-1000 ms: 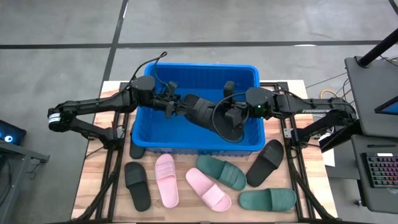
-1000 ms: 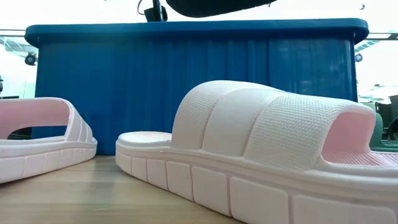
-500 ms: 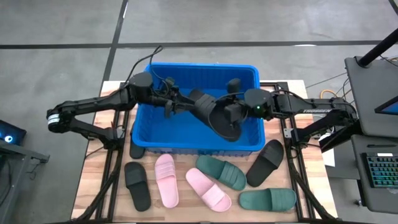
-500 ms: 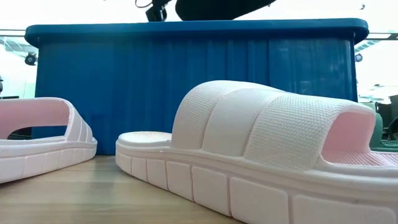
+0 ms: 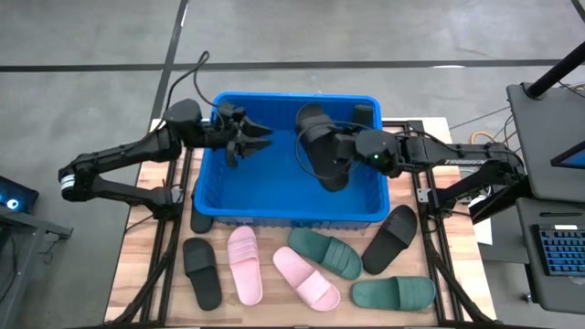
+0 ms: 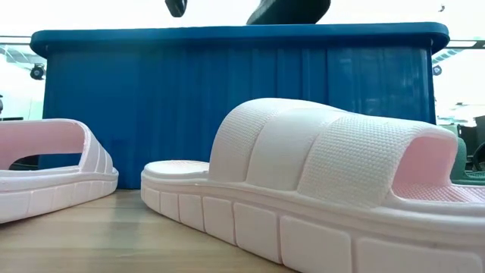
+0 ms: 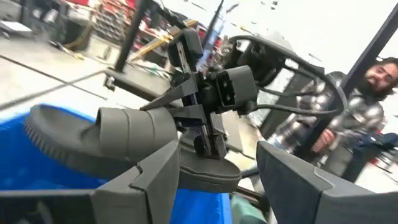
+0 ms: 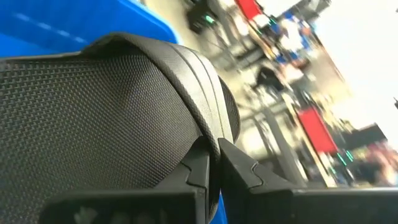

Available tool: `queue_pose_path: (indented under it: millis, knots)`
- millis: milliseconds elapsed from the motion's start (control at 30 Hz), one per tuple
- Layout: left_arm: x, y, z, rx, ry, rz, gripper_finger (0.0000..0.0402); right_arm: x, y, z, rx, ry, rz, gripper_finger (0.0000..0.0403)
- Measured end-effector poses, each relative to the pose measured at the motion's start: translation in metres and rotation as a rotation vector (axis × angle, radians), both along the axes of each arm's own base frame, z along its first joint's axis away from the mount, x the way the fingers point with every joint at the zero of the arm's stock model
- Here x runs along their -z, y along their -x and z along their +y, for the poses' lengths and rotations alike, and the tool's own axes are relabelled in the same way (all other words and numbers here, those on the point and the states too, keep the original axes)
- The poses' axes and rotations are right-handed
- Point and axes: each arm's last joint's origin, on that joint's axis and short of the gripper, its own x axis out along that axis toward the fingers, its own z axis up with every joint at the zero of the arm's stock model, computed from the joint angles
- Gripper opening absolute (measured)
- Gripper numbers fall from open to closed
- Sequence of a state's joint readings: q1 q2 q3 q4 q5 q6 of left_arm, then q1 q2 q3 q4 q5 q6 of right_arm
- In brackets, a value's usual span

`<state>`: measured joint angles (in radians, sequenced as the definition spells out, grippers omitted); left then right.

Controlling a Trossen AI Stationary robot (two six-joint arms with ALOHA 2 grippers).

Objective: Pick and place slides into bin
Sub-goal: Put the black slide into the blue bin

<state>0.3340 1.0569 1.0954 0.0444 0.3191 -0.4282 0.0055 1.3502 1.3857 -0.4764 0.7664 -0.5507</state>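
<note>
The blue bin stands at the middle of the table. Above its inside hangs a black slide, with my right gripper shut on it. My left gripper is open over the bin's left part, a short way from that slide, with nothing between its fingers. In front of the bin several more slides lie soles down on the wood: a black one, two pink, two green and another black. My right gripper pinches the edge of the black slide's strap between its two fingers, which come from the table's right side, slanting a little down. The slide is lifted clear above the bin's floor, its length running from far to near.
A dark object peeks out beside the bin's near left corner. In the low view the bin's wall rises behind the pink slides. A person in a plaid shirt stands beyond the table. Cables loop around both wrists.
My left gripper has opened, let go of the black slide and drawn back toward the table's left edge, rising a little. My right gripper has rolled at the wrist, and the slide has turned about from lying left to right to lying far to near, still above the bin.
</note>
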Motion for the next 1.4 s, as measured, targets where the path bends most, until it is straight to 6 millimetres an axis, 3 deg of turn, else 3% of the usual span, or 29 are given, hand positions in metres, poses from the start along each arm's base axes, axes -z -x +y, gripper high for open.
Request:
queue_pose_path:
  millis: [400, 1033, 1400]
  knots:
    - [-0.006, 0.012, -0.003, -0.037, -0.100, -0.029, 0.0196, 0.012, 0.004, -0.005, 0.218, -0.068, -0.046, 0.0011]
    - [0.000, 0.010, -0.003, -0.032, -0.042, -0.007, 0.0196, 0.017, 0.004, -0.006, 0.265, -0.072, -0.032, 0.0011]
    - [0.007, 0.009, -0.002, -0.031, -0.036, 0.010, 0.0196, 0.025, 0.009, -0.016, 0.341, -0.087, -0.005, 0.0011]
